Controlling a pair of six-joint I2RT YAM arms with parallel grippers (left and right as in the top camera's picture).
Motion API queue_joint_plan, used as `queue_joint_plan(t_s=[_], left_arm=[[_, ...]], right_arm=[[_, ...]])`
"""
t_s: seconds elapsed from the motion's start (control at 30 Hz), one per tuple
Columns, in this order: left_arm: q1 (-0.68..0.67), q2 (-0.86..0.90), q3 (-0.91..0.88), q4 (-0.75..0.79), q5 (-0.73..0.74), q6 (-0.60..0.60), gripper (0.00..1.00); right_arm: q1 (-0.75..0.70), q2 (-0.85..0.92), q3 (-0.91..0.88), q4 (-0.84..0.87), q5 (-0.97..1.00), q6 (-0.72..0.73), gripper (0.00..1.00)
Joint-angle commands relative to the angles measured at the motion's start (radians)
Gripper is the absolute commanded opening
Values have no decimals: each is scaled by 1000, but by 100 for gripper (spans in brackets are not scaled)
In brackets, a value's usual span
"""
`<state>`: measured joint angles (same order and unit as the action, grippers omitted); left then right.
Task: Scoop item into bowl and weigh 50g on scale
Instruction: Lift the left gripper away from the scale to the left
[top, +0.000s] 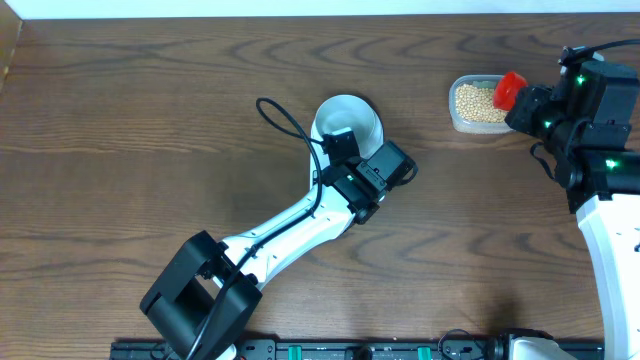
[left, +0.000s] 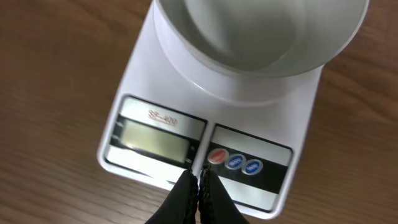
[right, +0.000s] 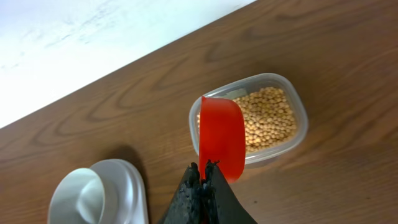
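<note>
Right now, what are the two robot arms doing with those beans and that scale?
The right hand is shut on a red scoop, held over the clear tub of beans. The left hand, also shut, points its tips at the scale, right beside the red button; I cannot tell if it touches. The bowl sits on the scale, and no beans show in it yet. The display shows no numbers I can read.

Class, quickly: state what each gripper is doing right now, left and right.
Left gripper: closed, holding nothing, tips near the scale's red button.
Right gripper: closed on the red scoop.
</note>
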<state>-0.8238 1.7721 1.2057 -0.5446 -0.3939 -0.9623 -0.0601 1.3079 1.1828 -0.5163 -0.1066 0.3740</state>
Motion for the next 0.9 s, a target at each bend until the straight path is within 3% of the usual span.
queue_joint_plan(t_s=[0.0, 0.3, 0.5, 0.63, 0.87], left_arm=[[10, -15, -2, -25, -100, 135, 8], [191, -78, -2, -122, -115, 154, 7], [454, -192, -2, -125, -116, 154, 7], [580, -195, -2, -125, -87, 154, 7], [610, -193, -2, -114, -78, 154, 7]], right_arm=[[-6, 1, 26, -3, 73, -2, 1], [-6, 1, 26, 2, 113, -34, 1], [-7, 1, 26, 8, 164, -147, 1], [-27, 2, 26, 27, 169, -147, 1], [-101, 2, 26, 27, 168, -113, 1]])
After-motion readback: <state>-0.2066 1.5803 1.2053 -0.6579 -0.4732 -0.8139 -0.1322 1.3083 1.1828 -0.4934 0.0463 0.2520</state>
